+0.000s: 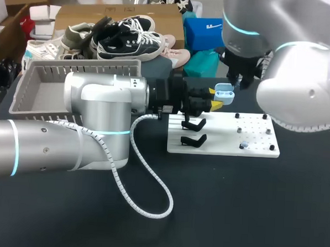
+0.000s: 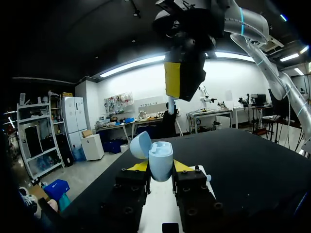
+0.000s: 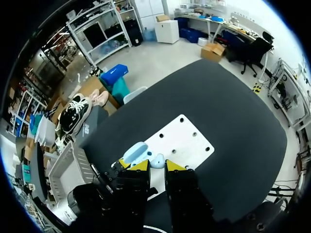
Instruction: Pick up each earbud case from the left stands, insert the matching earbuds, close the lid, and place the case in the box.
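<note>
Left gripper [image 2: 160, 166] clamped on blue case [image 2: 161, 159] from both sides, lid [image 2: 139, 144] flipped open, contents hard to make out. Right gripper [image 3: 156, 166] just above case, grip can't tell tbh. White board [image 1: 225, 144] below them. Grey box [image 1: 82, 66] farther back, well apart.
</note>
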### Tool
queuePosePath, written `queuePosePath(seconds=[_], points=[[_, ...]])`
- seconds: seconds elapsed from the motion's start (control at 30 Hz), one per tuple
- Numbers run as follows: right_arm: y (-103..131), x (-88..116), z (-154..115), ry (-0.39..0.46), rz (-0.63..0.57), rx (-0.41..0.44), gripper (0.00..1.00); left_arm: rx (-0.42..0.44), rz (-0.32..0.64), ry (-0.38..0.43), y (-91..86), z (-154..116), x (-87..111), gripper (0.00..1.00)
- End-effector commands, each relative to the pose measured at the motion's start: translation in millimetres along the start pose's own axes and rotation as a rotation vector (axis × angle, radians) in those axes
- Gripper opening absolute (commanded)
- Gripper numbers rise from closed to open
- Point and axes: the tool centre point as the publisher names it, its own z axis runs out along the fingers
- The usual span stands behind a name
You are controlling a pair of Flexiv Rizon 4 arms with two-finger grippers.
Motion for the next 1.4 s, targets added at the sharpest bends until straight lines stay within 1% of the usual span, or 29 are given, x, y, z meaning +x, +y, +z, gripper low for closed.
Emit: queuePosePath(seconds=[0.03,0.3,0.47,0.9,1.4], points=[[11,0,12,0.014,-0.007,0.022,0.00,0.001,0.002,-0.004,0.9,0,0.9,0.00],[14,2,20,0.025,-0.012,0.021,0.00,0.001,0.002,-0.004,0.9,0,0.9,0.00],[15,3,27,0.047,-0.010,0.030,0.00,0.001,0.002,-0.004,0.9,0,0.9,0.00],[13,4,33,0.070,-0.003,0.024,0.00,0.001,0.002,-0.004,0.9,0,0.9,0.00],[19,6,39,0.081,-0.007,0.029,0.00,0.001,0.002,-0.004,0.9,0,0.9,0.00]])
